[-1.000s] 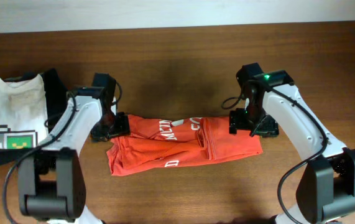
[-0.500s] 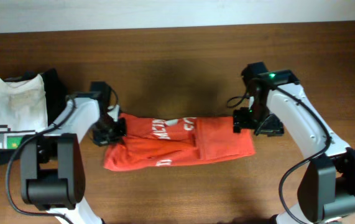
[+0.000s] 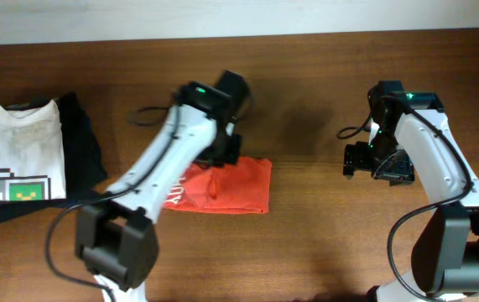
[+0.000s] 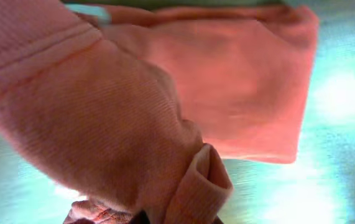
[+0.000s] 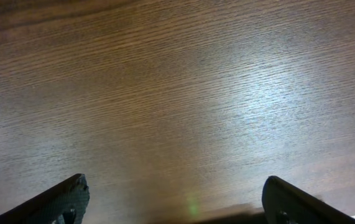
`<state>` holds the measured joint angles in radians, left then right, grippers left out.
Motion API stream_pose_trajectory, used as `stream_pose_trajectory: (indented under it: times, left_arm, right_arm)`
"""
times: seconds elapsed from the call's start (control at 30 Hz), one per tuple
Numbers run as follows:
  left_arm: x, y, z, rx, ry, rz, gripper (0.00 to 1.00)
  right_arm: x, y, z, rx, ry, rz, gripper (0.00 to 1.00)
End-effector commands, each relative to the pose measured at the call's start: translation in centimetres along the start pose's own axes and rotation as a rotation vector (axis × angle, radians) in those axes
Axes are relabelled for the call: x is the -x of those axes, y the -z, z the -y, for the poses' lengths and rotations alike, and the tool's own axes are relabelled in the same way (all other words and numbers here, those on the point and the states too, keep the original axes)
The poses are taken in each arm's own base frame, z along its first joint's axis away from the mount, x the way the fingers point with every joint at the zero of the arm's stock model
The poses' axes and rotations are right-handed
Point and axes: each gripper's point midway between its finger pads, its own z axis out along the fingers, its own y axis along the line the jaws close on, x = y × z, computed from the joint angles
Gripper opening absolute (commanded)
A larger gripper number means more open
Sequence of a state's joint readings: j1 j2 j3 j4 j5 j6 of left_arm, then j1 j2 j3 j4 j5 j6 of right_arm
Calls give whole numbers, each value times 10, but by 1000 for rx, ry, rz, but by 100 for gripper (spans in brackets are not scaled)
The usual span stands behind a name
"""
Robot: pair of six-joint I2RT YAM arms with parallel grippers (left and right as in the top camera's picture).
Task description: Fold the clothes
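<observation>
the red-orange t-shirt (image 3: 241, 186) lies mid-table as a doubled-over block. the left gripper (image 3: 222, 153) is over its far edge, pinching a bunched fold, probably to carry one half across the other. white lettering at the shirt's left corner is too skewed to read. right of the shirt, well apart, the right gripper (image 3: 375, 161) is spread wide over the bare table (image 3: 306, 243). far left of the shirt a white t-shirt (image 3: 21, 138) with a green pixel graphic rests on a black garment (image 3: 88, 147).
</observation>
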<state>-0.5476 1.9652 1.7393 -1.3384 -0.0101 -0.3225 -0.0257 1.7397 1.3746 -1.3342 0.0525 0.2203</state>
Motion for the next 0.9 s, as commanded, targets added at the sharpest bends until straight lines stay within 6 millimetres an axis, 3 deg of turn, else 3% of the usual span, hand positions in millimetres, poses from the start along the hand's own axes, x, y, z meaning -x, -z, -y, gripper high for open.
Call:
stream_pose_trajectory:
  times: [0.0, 0.17, 0.2, 0.23, 0.27, 0.33, 0.37, 0.4, 0.43, 0.5, 0.57, 0.67, 0.73, 0.87]
  left_arm:
    - [5, -14, 28, -36, -15, -1, 1]
    - [1, -13, 45, -131, -17, -28, 5]
    - [-8, -10, 63, -232, -24, -73, 34]
    - [-10, -5, 80, -332, -42, -90, 44]
    - [-7, 12, 116, -561, -181, -63, 45]
    - [0, 40, 140, -808, -323, 2, 46]
    - [8, 44, 130, -815, -329, 31, 46]
    - [20, 43, 107, -789, -298, 60, 46]
    - [37, 38, 65, -704, -213, 94, 46]
    - [59, 22, -22, -520, -44, 137, 46]
    - [68, 12, -95, -378, 106, 166, 47]
    - [63, 0, -148, -267, 203, 156, 47]
    - [52, -10, -172, -209, 280, 123, 48]
    - [40, -20, -192, -204, 387, 89, 48]
  right_arm:
    - [1, 8, 2, -3, 26, 27, 93]
    - [0, 8, 2, 0, 27, 22, 93]
    - [-1, 8, 2, 0, 28, 21, 93]
    - [0, 8, 1, 0, 27, 22, 93]
    - [0, 8, 1, 2, 27, 24, 94]
    - [2, 8, -2, 20, 28, 27, 97]
    - [2, 8, -3, 27, 27, 29, 97]
    - [1, 8, -6, 42, 29, 25, 100]
    - [-1, 9, -18, 113, 88, 17, 99]
    - [-10, 22, -69, 397, 252, 7, 100]
    - [-23, 40, -121, 610, 412, 24, 98]
    - [-42, 40, -182, 611, 617, 66, 95]
    - [-53, 23, -226, 497, 722, 116, 94]
    - [-61, -1, -286, 405, 777, 227, 90]
